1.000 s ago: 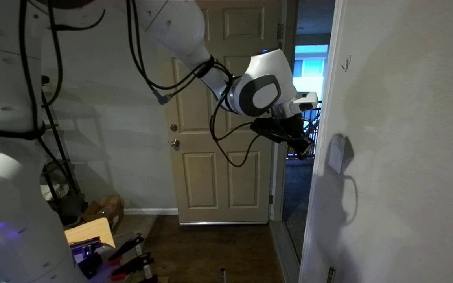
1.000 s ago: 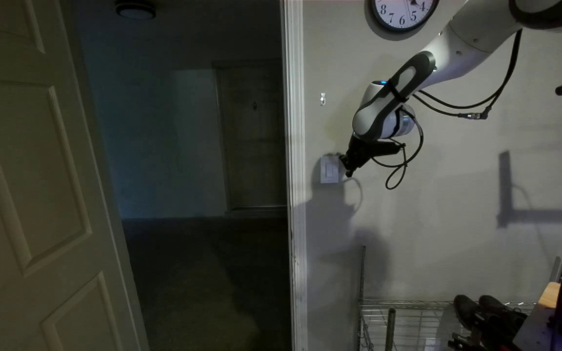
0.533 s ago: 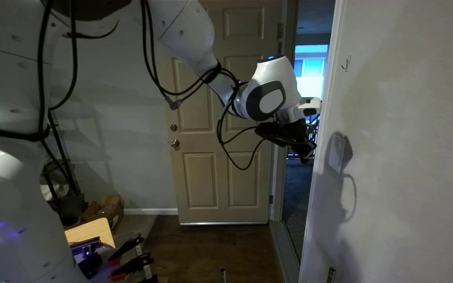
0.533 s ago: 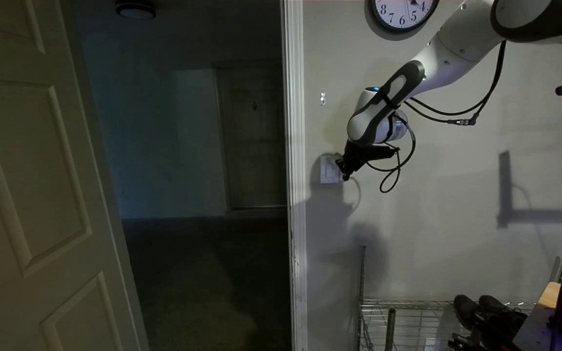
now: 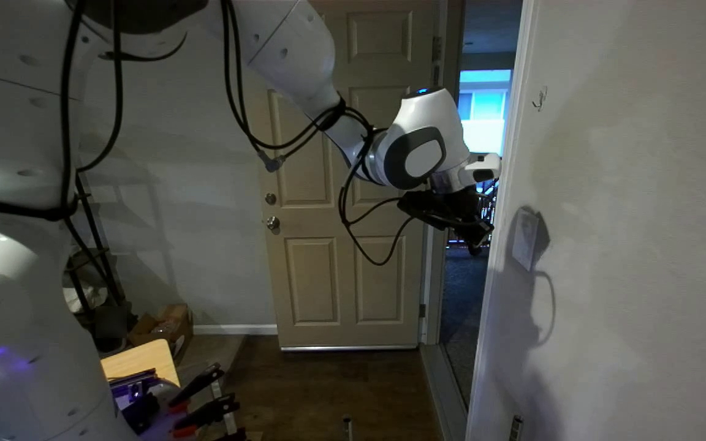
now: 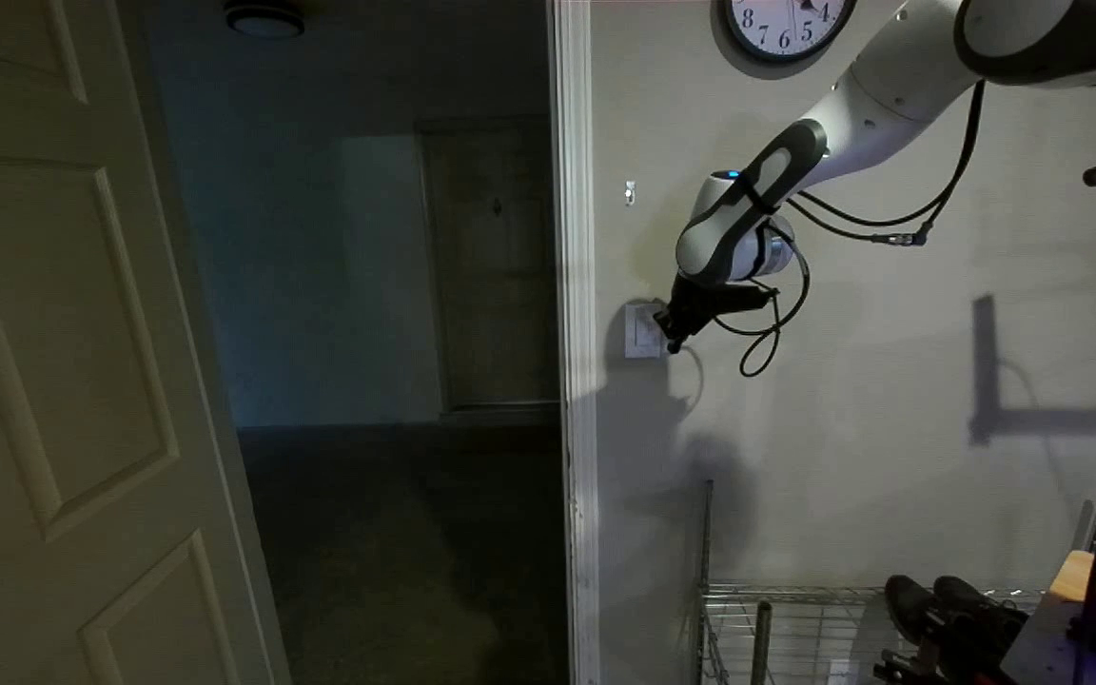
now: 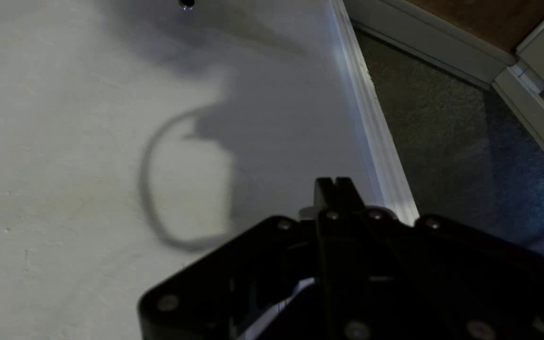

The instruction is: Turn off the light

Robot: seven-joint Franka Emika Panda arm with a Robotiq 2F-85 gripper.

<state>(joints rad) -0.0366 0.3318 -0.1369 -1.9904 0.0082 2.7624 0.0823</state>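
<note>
The light switch is a pale white upright plate [image 6: 641,331] on the wall beside the door frame. It also shows, seen edge-on, in an exterior view [image 5: 523,239]. My black gripper [image 6: 664,335] overlaps the plate's right edge in that view. In an exterior view my gripper [image 5: 483,237] is left of the plate, at about its height, with a visible gap. The wrist view shows my fingertips [image 7: 333,180] together with nothing between them. The plate is mostly hidden there; a pale strip through the finger linkage may be part of it. I cannot tell whether I touch the plate.
A white door frame [image 6: 577,381] stands left of the plate. An open panelled door [image 5: 347,257] is behind the arm. A wire shelf [image 6: 795,597] is below on the right. A metal hook [image 6: 630,193] is above the plate. Cables hang from the arm.
In the first half second, the arm moved slightly down and toward the switch plate. Since then it has stayed almost still. The fingers look the same.
</note>
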